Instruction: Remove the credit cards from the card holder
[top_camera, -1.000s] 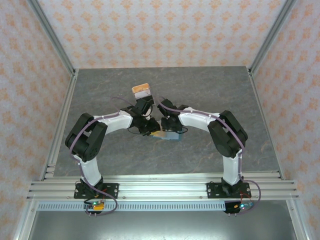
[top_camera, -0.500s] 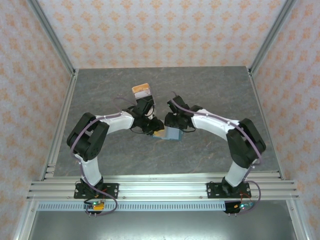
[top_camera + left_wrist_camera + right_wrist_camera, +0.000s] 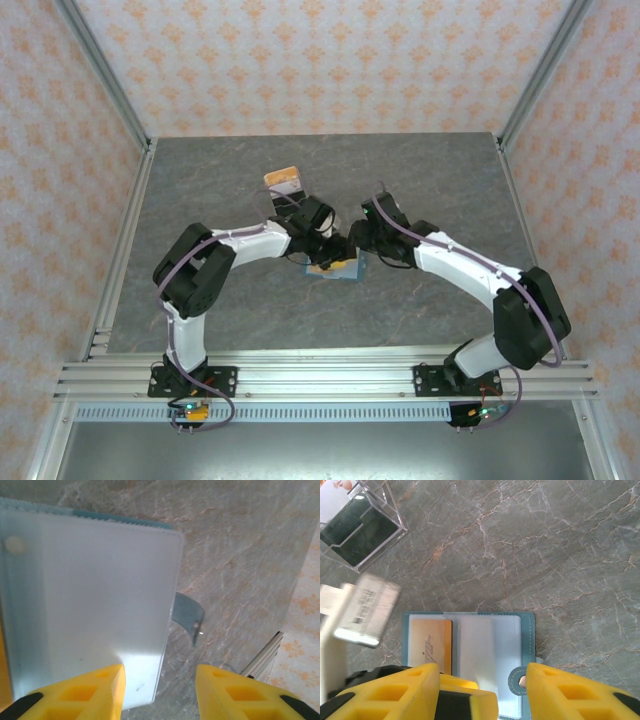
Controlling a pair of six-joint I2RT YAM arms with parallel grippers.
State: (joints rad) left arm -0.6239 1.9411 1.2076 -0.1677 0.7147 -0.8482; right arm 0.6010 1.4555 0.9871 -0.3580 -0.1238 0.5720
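- The right gripper [image 3: 482, 677] hangs by the far right edge of the card holder [image 3: 490, 650], which lies open and flat mid-table. Its jaws are moderately apart and empty, so it looks best used to press the bare right panel and pin the holder down.
- The left gripper [image 3: 160, 672], jaws likewise apart and gripping nothing, hovers over the holder's corner. It should pinch the exposed edge of the tan card [image 3: 431, 642] in the left pocket and draw it out level.
- Beyond stands a clear stand [image 3: 365, 530], a likely drop spot.

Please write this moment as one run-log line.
left gripper: open | right gripper: open | card holder: open on table | tan card: in its pocket
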